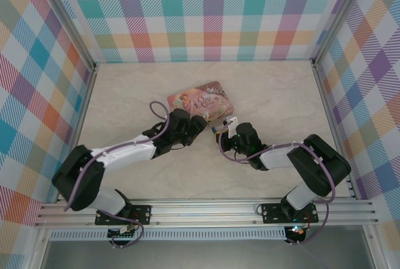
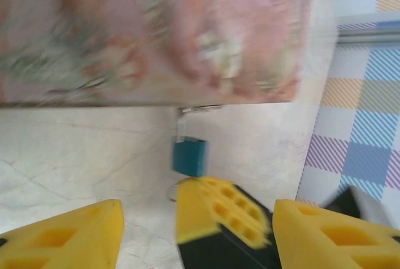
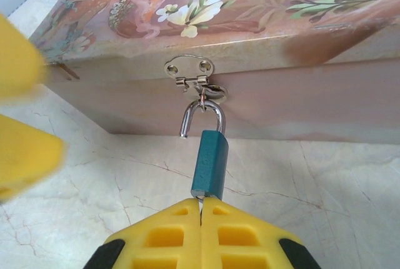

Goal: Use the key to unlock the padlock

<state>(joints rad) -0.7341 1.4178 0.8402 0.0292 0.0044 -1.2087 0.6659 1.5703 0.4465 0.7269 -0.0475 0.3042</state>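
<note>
Against the front wall of the pink illustrated tin [image 3: 250, 6], the padlock [image 3: 209, 159] hangs from the tin's small metal hasp [image 3: 190, 69]. Its blue body sits just off the wall and lies low over the marbled table [image 3: 325, 187]. The silvery shackle [image 3: 203, 109] is hooked through the hasp's loop. One leg runs into the body, while the other ends free beside the body's top corner, so the lock reads as sprung.

On the side of the padlock away from the tin, the right gripper [image 3: 201, 209] meets the bottom of the blue body. Its yellow fingers are pressed together with no gap. A thin sliver of metal, the key [image 3: 201, 201], is pinched in the seam between them and runs straight up into the underside of the lock. Little more of the key can be seen than that sliver.

The left gripper [image 2: 199, 213] also faces the tin's front wall, to the left of the hasp as the overhead view shows it. Its jaws are spread wide and hold nothing. From its own wrist camera, the two yellow fingers [image 2: 69, 238] stand far apart at the bottom of the view. The right arm's closed fingertips lie in the space between them, just short of the padlock, and the tin is a blurred pink band beyond. A fine wire loop shows beside those fingertips, too small to tell what it is.

From overhead, both arms converge on the near long side of the tin. The tin lies slightly askew near the middle of the table.
</note>
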